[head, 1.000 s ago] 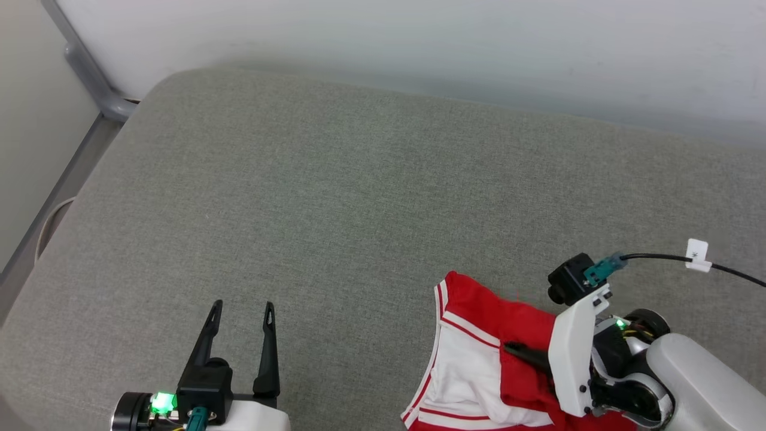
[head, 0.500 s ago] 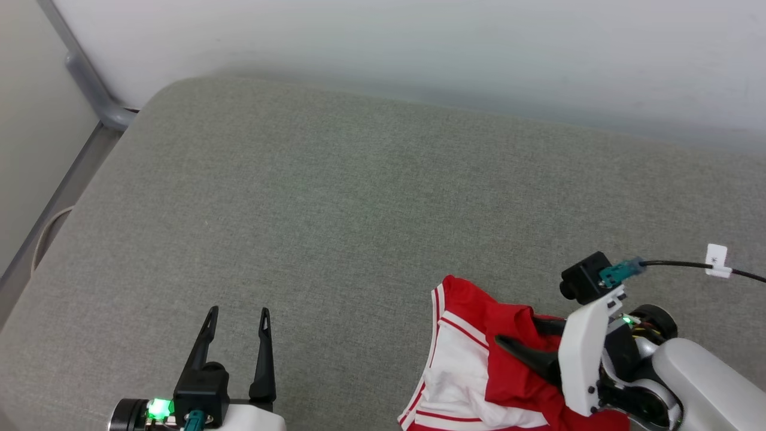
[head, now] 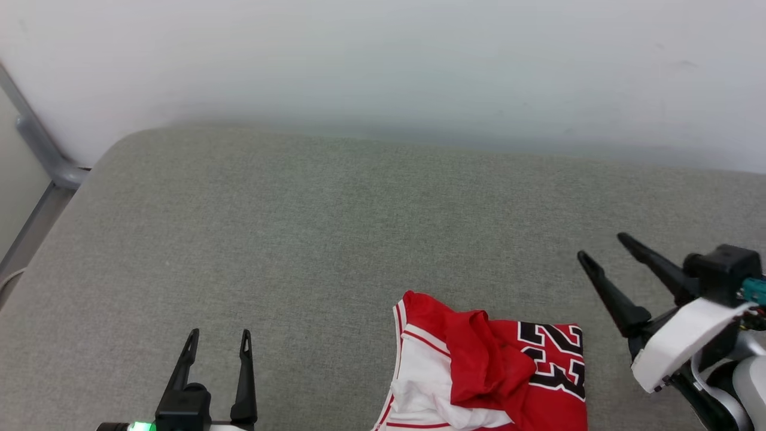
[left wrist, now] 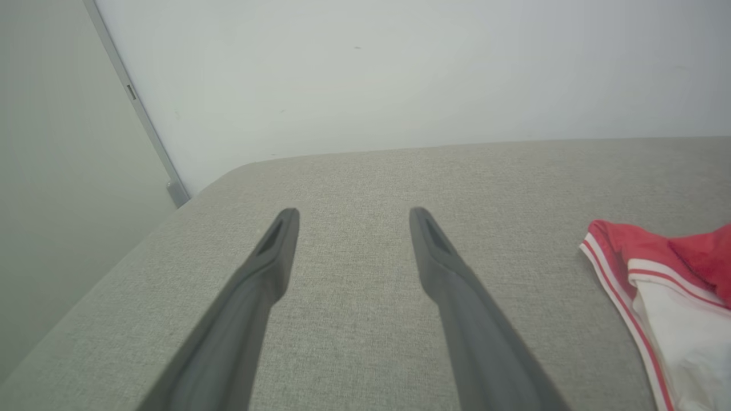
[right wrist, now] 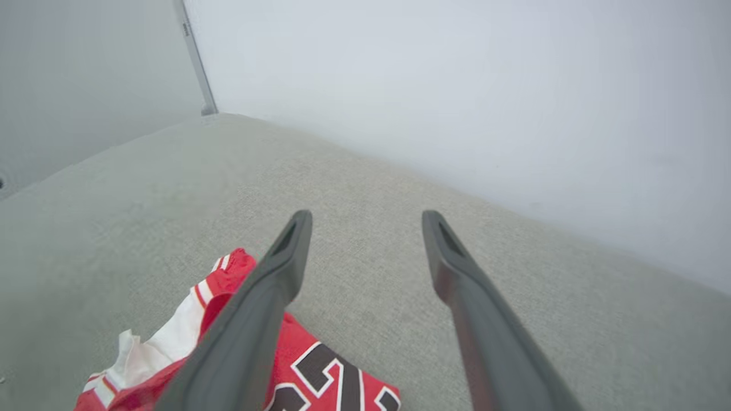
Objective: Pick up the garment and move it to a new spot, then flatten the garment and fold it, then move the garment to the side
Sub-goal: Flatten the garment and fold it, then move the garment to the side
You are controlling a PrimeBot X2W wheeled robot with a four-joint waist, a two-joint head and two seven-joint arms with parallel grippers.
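Red jersey (head: 492, 366) bunched on grey cushion (head: 299, 239), right gripper (head: 601, 246) splayed empty beside it, left gripper (head: 219, 333) splayed empty, well apart.

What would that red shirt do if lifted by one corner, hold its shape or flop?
Probably flop: the red shirt lies in soft, rumpled folds, so it would likely droop from one grip. It looks thin, so probably light. Pushed, it might bunch rather than slide on the woven grey cushion.
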